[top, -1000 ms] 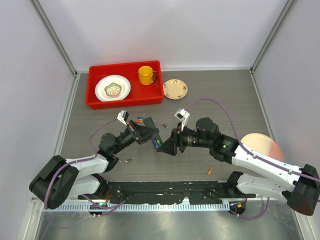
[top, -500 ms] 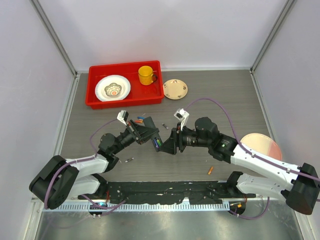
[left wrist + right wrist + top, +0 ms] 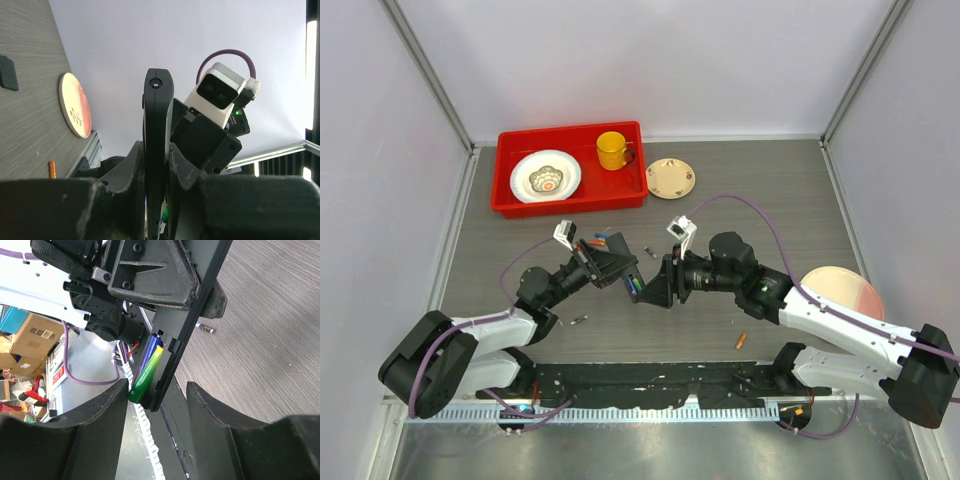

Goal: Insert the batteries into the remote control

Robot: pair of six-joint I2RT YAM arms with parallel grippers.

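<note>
Left tool clenched on remote control. Right tool released, jaws straddling remote's open compartment end; green battery lay along remote's length, between jaws.

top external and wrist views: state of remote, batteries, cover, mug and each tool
remote control, on edge in the left tool, compartment open
left tool, shut on the remote control
right tool, open, straddling the remote control's end
green battery, in the compartment beside the blue battery
orange battery, loose on the table
back cover, off, on the table
yellow mug, upright in the red tray
</note>
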